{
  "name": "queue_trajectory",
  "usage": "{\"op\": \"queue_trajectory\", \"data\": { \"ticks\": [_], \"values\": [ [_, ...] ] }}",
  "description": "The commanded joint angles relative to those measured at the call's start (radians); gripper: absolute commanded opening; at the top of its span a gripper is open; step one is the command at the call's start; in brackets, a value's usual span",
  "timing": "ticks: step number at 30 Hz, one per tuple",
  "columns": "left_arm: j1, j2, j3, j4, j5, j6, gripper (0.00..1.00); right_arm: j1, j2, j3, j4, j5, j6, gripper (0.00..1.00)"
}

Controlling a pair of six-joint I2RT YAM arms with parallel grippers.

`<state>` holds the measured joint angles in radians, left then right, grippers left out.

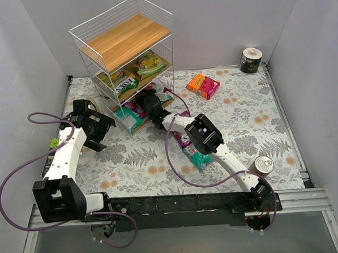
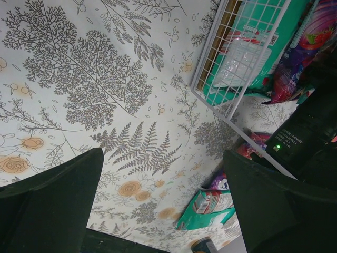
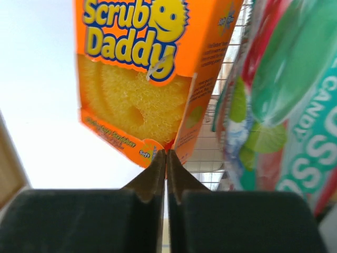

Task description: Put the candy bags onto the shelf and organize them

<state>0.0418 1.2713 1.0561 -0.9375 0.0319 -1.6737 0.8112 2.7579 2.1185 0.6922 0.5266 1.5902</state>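
The white wire shelf (image 1: 124, 27) stands at the back left. Its top tier is bare. Yellow-green candy bags (image 1: 148, 63) lie on the middle tier, and teal (image 1: 125, 114) and magenta bags on the bottom tier. A teal bag (image 1: 197, 157) and a purple bag (image 1: 185, 140) lie on the table under my right arm; the left wrist view shows them too (image 2: 213, 208). My right gripper (image 1: 151, 105) is at the bottom tier, shut (image 3: 167, 158) and empty by the lower corner of an orange Scrub Daddy box (image 3: 147, 63), with a teal candy bag (image 3: 295, 105) beside it. My left gripper (image 1: 94, 127) hangs open (image 2: 163, 200) and empty left of the shelf.
An orange-pink box (image 1: 202, 85) lies on the table right of the shelf. One can (image 1: 250, 60) stands in the far right corner, another (image 1: 264, 165) near the front right edge. Grey walls close in on three sides.
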Motion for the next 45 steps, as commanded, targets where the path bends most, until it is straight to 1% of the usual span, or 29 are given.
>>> {"op": "queue_trajectory", "data": {
  "ticks": [1, 5, 11, 12, 15, 18, 24, 28, 32, 38, 41, 45],
  "values": [
    [-0.005, -0.006, 0.027, 0.011, -0.012, 0.015, 0.98, -0.015, 0.017, 0.0, 0.067, 0.013, -0.035, 0.01],
    [-0.003, -0.009, 0.027, 0.011, -0.01, 0.017, 0.98, -0.017, -0.027, -0.058, 0.133, 0.003, -0.081, 0.01],
    [-0.003, -0.013, 0.016, 0.013, -0.009, 0.017, 0.98, -0.021, -0.041, -0.089, 0.197, 0.004, -0.101, 0.01],
    [-0.003, -0.015, 0.015, 0.012, -0.007, 0.019, 0.98, -0.023, -0.043, -0.089, 0.199, 0.004, -0.098, 0.14],
    [-0.003, -0.018, 0.01, 0.014, -0.006, 0.017, 0.98, -0.029, -0.05, -0.089, 0.165, 0.013, -0.088, 0.36],
    [-0.003, -0.016, 0.01, 0.017, -0.006, 0.017, 0.98, -0.032, -0.052, -0.081, 0.165, 0.027, -0.082, 0.39],
    [-0.003, -0.013, 0.01, 0.019, -0.006, 0.019, 0.98, -0.038, -0.03, -0.054, 0.101, 0.042, 0.009, 0.41],
    [-0.005, -0.012, 0.01, 0.017, -0.009, 0.019, 0.98, -0.041, -0.011, -0.005, 0.05, 0.026, 0.014, 0.4],
    [-0.003, -0.013, 0.007, 0.017, -0.01, 0.02, 0.98, -0.041, -0.007, 0.011, 0.012, -0.003, 0.002, 0.41],
    [-0.002, -0.012, 0.002, 0.02, -0.01, 0.022, 0.98, -0.049, 0.025, 0.024, 0.07, -0.042, -0.033, 0.42],
    [-0.003, -0.012, -0.002, 0.025, -0.007, 0.023, 0.98, -0.06, 0.036, 0.041, 0.089, -0.082, -0.074, 0.4],
    [-0.003, -0.013, -0.005, 0.026, -0.006, 0.025, 0.98, -0.069, 0.013, -0.006, 0.145, -0.141, -0.147, 0.4]
  ]
}}
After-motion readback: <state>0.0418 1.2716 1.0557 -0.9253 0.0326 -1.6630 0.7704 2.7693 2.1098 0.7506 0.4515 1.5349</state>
